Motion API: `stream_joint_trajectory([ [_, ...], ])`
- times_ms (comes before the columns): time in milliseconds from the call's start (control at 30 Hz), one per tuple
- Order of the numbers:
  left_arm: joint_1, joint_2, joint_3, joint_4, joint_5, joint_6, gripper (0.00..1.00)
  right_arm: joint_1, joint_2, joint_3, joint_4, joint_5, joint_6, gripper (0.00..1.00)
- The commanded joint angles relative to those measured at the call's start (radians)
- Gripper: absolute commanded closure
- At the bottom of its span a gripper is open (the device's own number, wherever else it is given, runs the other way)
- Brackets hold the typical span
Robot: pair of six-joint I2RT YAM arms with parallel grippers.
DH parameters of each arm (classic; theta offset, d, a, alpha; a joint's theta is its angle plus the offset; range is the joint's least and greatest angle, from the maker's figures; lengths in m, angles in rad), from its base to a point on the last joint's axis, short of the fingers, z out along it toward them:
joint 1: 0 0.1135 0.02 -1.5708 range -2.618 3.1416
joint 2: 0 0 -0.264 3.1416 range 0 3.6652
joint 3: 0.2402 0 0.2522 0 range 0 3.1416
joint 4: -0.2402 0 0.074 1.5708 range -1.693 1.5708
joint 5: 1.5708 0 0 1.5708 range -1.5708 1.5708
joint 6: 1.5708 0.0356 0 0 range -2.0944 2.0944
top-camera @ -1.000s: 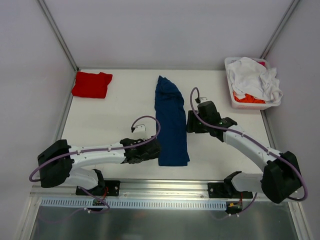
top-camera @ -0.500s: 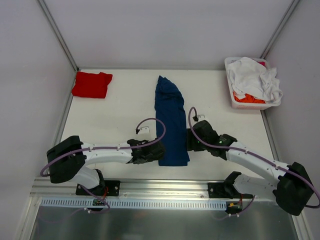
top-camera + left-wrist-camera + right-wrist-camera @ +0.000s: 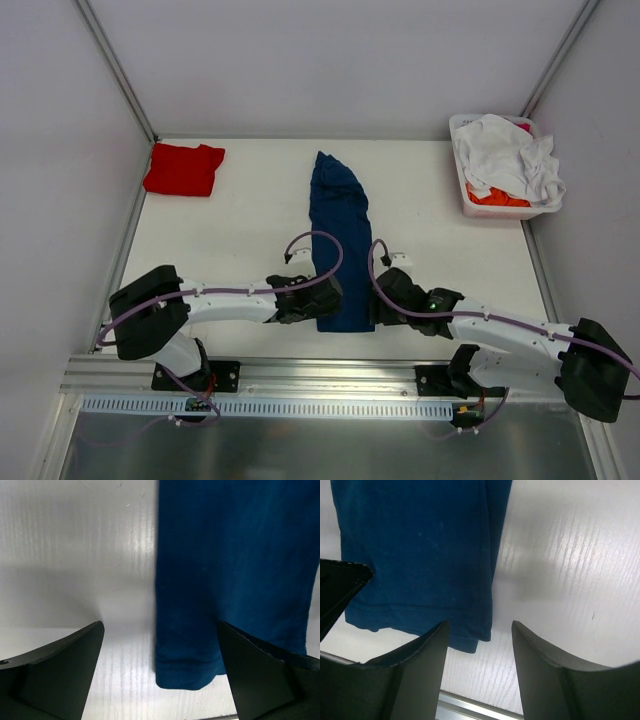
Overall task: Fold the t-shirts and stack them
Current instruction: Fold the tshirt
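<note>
At far left, the folded red tee (image 3: 183, 168) lies at the far corner of the desk (image 3: 250, 210). The left tool (image 3: 316, 300) is released, its jaws spread across the near-left hem corner of the navy tee (image 3: 340, 225). The navy tee lies mid-desk as a narrow strip, with its long axis running from far to near. The right tool (image 3: 384, 302) is also released and brackets the near-right corner. We judge the coming fold to turn on this: the hem sits between both tools, and each is equally near its own corner. Compared with a second ago, the left tool has shifted right and the right tool has dropped from mid-strip to the hem. White and orange tees (image 3: 505, 160) fill the basket (image 3: 495, 211).
</note>
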Motion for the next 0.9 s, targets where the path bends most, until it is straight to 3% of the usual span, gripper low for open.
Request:
stream_joint_trajectory([
  [0, -0.013, 0.04, 0.009, 0.034, 0.048, -0.007, 0.03, 0.024, -0.021, -0.015, 0.015, 0.053, 0.068, 0.43],
  [867, -0.117, 0.024, -0.076, 0.048, 0.087, -0.153, 0.11, 0.093, 0.107, -0.034, 0.096, 0.089, 0.148, 0.44],
])
